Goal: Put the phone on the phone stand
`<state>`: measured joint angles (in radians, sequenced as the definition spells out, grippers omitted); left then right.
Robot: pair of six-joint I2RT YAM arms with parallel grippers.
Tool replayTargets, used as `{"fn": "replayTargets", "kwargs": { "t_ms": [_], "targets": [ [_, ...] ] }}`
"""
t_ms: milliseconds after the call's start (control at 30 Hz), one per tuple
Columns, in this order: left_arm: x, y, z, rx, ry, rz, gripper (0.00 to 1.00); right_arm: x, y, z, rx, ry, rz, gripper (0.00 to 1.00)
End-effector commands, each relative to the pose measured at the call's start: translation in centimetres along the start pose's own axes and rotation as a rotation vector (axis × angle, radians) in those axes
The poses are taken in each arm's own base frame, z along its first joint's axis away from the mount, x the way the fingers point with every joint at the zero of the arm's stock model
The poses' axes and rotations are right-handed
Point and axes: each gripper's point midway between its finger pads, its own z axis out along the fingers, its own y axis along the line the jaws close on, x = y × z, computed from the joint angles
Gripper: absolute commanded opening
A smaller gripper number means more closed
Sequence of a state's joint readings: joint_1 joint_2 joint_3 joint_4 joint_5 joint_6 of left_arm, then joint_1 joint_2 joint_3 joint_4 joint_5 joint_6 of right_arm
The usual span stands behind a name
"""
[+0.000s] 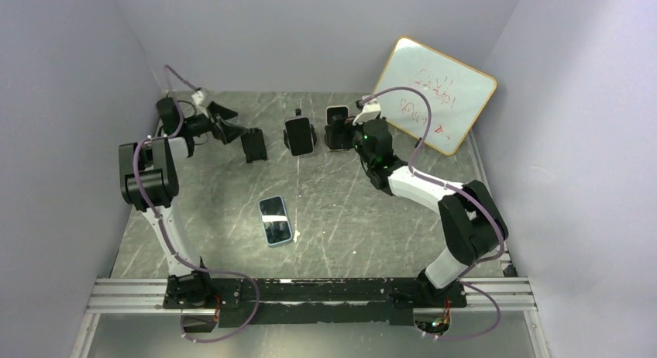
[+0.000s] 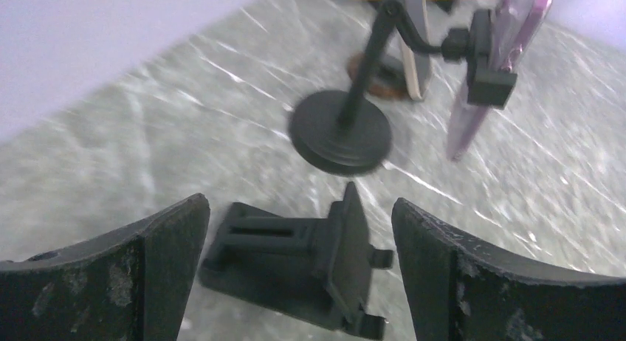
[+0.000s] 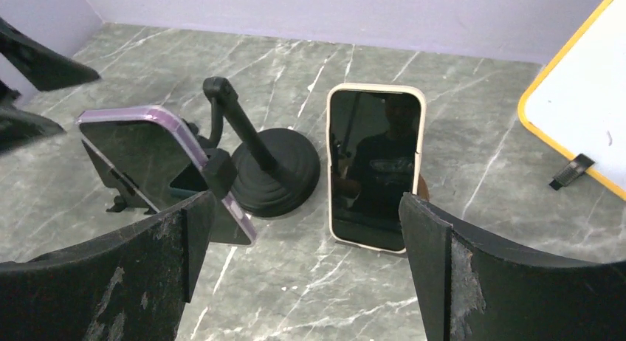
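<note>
A phone point(image 1: 276, 220) in a light blue case lies flat, screen up, mid-table, away from both grippers. An empty black phone stand point(image 1: 254, 145) sits at the back left. My left gripper point(image 1: 232, 124) hovers just left of it. In the left wrist view that stand point(image 2: 295, 263) lies between the left gripper's point(image 2: 299, 208) open fingers, untouched. My right gripper point(image 3: 304, 208) is open and holds nothing. It faces a cream-cased phone point(image 3: 375, 167) that stands upright.
A purple-cased phone point(image 1: 300, 135) sits clamped on a round-based arm stand point(image 3: 273, 167) between the empty stand and the cream phone point(image 1: 336, 118). A whiteboard point(image 1: 434, 94) leans on the back right wall. Walls close in left, back and right.
</note>
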<state>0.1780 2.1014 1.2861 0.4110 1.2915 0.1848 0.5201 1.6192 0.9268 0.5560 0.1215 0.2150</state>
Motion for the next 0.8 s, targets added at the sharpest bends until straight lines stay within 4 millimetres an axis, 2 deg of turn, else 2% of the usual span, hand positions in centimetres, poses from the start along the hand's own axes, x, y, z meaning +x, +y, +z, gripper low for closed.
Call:
{"fn": "replayTargets", "kwargs": {
  "t_ms": [0, 67, 100, 167, 267, 400, 500, 600, 700, 767],
  "targets": [
    [-9.3, -1.0, -4.9, -0.098, -0.313, 0.164, 0.97, -2.0, 0.9, -1.7, 0.038, -0.062, -0.069, 1.00],
    [-10.4, -1.9, -7.2, -0.122, -0.414, 0.152, 0.97, -2.2, 2.1, -3.0, 0.042, -0.074, -0.111, 1.00],
    [-10.8, -1.7, -8.3, -0.159, -0.453, 0.108, 0.97, -2.2, 2.9, -3.5, 0.040, -0.073, -0.124, 1.00],
    [-10.7, -1.9, -10.0, -0.254, -0.505, 0.098, 0.97, -1.6, 5.1, -4.4, 0.005, -0.054, -0.129, 1.00],
    [-10.3, -3.1, -11.1, -0.375, -0.517, 0.136, 0.97, 0.5, 9.9, -5.8, -0.088, 0.026, -0.156, 0.99],
    [-10.2, -2.4, -14.3, -0.680, -0.511, 0.102, 0.97, 3.8, 14.9, -7.7, -0.150, 0.126, -0.272, 1.00],
    [-10.8, -2.9, -15.5, -0.803, -0.452, 0.100, 0.97, 6.0, 16.8, -8.6, -0.196, 0.222, -0.247, 1.00],
    [-11.0, -3.4, -16.2, -0.928, -0.428, 0.065, 0.97, 8.4, 17.7, -8.7, -0.225, 0.316, -0.218, 1.00],
    [-11.1, -3.3, -16.1, -0.963, -0.432, 0.023, 0.97, 11.5, 17.9, -7.8, -0.204, 0.434, -0.246, 1.00],
    [-10.4, -3.0, -15.3, -0.930, -0.445, -0.028, 0.97, 13.5, 18.2, -7.5, -0.196, 0.511, -0.240, 0.99]
  ]
}}
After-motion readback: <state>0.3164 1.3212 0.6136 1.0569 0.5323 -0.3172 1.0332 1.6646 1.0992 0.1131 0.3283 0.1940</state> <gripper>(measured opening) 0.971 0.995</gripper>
